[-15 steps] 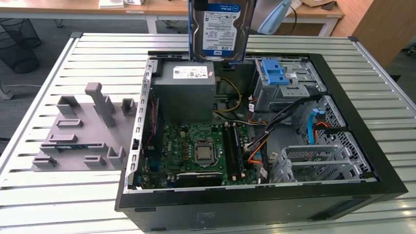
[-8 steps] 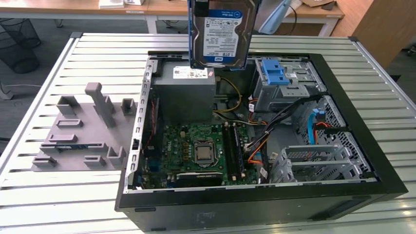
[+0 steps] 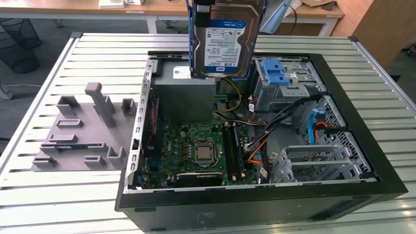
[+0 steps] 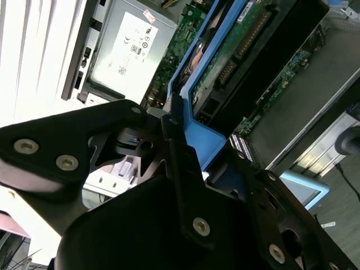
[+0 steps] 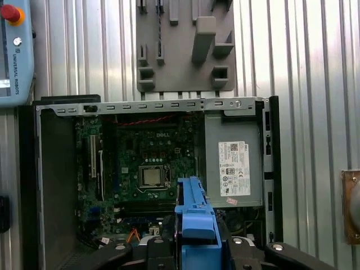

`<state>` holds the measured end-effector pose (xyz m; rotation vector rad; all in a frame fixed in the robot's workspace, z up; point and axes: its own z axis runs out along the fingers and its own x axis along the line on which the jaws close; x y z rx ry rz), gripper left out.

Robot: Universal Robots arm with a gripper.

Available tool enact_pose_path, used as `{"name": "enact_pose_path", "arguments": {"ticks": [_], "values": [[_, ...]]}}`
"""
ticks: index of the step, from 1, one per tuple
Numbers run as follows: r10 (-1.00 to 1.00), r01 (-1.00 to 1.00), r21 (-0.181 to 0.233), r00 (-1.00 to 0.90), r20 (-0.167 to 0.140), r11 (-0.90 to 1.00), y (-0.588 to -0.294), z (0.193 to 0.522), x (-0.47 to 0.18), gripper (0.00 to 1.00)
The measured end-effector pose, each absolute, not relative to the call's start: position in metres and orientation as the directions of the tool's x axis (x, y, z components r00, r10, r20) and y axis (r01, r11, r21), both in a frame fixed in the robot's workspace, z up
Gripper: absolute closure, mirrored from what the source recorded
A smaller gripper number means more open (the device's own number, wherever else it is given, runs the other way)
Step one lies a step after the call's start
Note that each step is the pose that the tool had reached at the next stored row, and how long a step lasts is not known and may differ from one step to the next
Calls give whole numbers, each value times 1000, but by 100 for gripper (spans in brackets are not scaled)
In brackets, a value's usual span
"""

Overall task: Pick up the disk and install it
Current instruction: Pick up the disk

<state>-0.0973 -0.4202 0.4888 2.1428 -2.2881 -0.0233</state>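
Observation:
The disk (image 3: pixel 224 41), a silver-grey drive with a white and blue label in a bright blue bracket, hangs upright in the air over the far part of the open computer case (image 3: pixel 364 146). It is clear of the case, above the grey power supply. In the first wrist view my gripper (image 5: pixel 197 250) is shut on the disk's blue bracket (image 5: pixel 197 216), with black fingers on both sides. The second wrist view shows the bracket (image 4: pixel 194 132) clamped in the black linkage and the drive's green circuit board (image 4: pixel 247 42) facing the camera.
Inside the case are the grey power supply (image 3: pixel 185 95), the motherboard (image 3: pixel 195 146), loose cables and a drive cage with a blue latch (image 3: pixel 276 73). A grey fixture block (image 3: pixel 85 131) lies on the slatted metal table (image 3: pixel 78 204) at the exterior view's left. A teach pendant (image 5: pixel 14 50) lies beside the case.

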Motion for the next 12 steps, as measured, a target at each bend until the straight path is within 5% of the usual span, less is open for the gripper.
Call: {"name": "enact_pose_path", "arguments": {"ticks": [12], "values": [[-998, -998, 11, -63, -6, 63, -444, 486, -97, 63]]}}
